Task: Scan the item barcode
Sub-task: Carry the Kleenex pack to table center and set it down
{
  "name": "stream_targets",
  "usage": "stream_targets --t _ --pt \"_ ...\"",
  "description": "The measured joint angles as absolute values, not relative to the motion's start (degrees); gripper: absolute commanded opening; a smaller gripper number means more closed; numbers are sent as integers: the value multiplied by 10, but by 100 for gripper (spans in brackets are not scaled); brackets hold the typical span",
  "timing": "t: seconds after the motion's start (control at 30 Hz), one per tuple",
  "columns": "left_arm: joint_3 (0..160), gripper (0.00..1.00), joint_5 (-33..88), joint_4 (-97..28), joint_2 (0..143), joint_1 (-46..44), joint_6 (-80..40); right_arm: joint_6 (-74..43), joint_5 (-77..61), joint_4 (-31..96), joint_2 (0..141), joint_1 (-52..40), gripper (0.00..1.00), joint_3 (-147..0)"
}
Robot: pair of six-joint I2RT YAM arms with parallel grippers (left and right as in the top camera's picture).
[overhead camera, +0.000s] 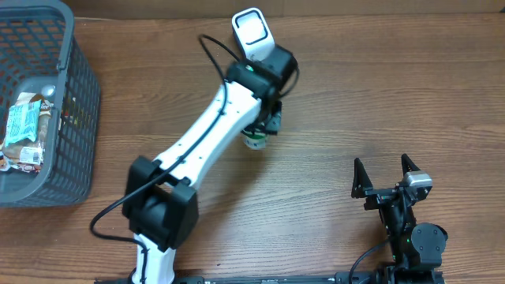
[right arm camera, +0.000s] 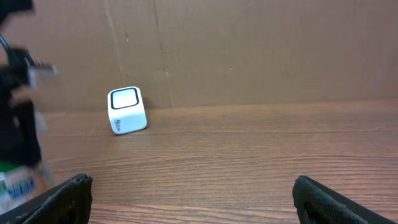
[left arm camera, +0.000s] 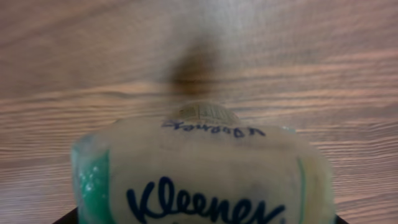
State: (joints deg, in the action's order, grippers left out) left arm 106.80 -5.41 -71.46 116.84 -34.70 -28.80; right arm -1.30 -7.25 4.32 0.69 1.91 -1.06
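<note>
Kleenex pack (overhead camera: 254,142) is seen overhead, gripped by the left gripper (overhead camera: 262,126) just short of the scanner (overhead camera: 254,31). Left wrist: a barcode is shown at the pack's far end, but a missed read is risked if it's turned away. Right wrist: the right gripper (right arm camera: 193,205) is spread wide, empty.

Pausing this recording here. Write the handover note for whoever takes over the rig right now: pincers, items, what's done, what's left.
Left pincer: closed on the Kleenex pack, which it holds over the table just short of the scanner.
Right pincer: open and empty, at the near right edge.
Basket: far left, with packaged items inside.
Done: pack grasped and brought close to the scanner.
Left: present the barcode to the scanner window. A barcode shows in the left wrist view, but the pack may need turning.
</note>
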Motion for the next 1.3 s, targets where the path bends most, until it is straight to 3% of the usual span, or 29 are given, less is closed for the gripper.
stream_targets --t 0.4,0.47,0.5,0.57,0.8,1.3 --pt "967 50 -55 -616 1183 -363 -321 -13 -72 43 7 19 100 -11" --pt "955 56 -55 -605 1183 -364 -326 -13 -72 43 7 19 100 -11" --pt "952 68 -54 -602 1183 -364 -327 -13 -72 43 7 19 100 -11" --pt "947 81 -54 -601 1183 -367 -333 -13 -72 43 7 19 100 -11" --pt "947 97 -50 -601 1183 -368 -340 -13 -72 43 7 19 100 -11" --pt "1077 100 -60 -726 1157 -362 -304 -13 -72 43 7 19 100 -11"
